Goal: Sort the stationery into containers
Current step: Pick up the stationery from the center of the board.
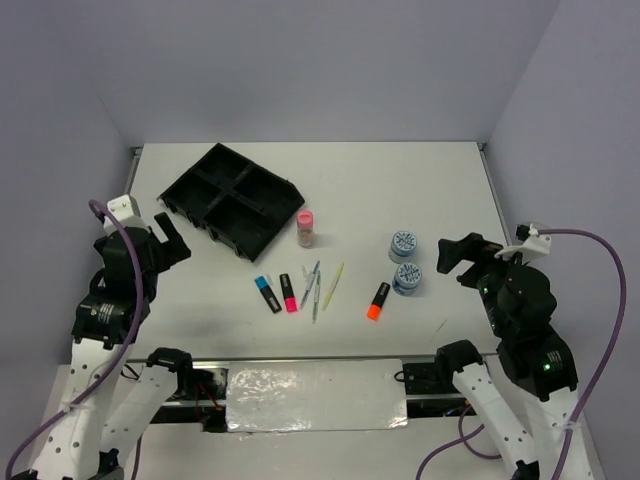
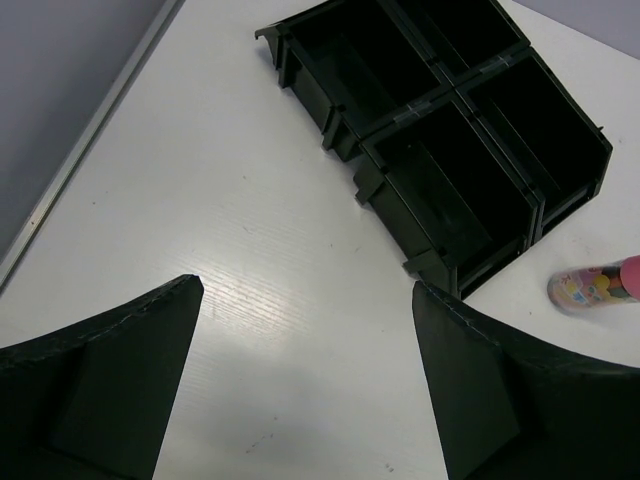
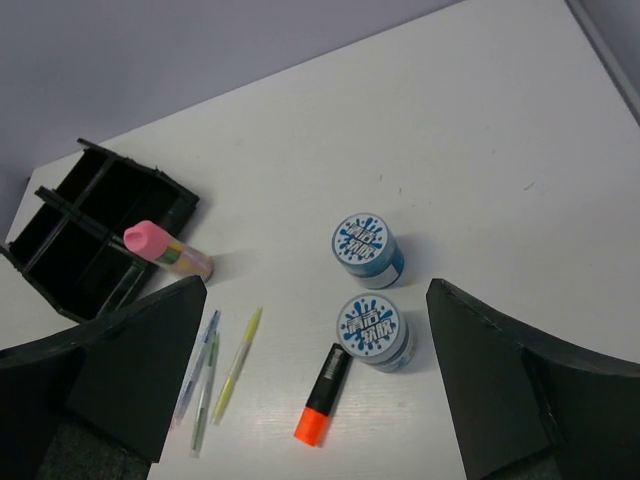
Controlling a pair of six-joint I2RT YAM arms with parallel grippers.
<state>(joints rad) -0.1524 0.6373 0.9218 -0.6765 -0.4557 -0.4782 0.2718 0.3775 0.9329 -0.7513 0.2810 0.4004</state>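
The black four-compartment tray lies at the back left, its compartments bare; it also shows in the left wrist view. A pink-capped tube stands beside it. Blue and pink highlighters, three thin pens and an orange highlighter lie mid-table. Two round blue tubs stand to the right. My left gripper is open and empty, left of the tray. My right gripper is open and empty, right of the tubs.
The table's left edge runs close to my left gripper. The white table's right edge lies beside my right arm. Walls close in behind and at both sides.
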